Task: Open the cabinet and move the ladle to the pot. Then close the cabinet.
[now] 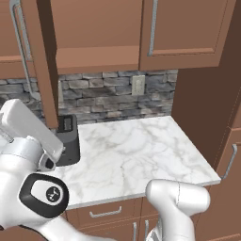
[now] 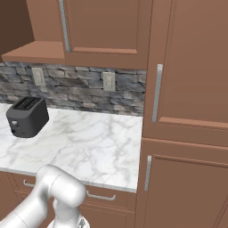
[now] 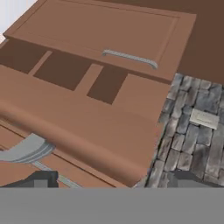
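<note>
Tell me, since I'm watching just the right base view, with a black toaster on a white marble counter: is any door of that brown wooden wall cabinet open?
Observer: Yes. In the left base view, one door of the brown wooden wall cabinet is swung out and seen edge-on, near the black two-slot toaster.
Operator: Where is the robot's claw?
Observer: The hand view shows the two-finger gripper with its dark fingertips spread wide, holding nothing.
Operator: What is it facing?
Observer: It faces the cabinet's brown wood, with the grey stone backsplash and a beige wall outlet alongside.
</note>
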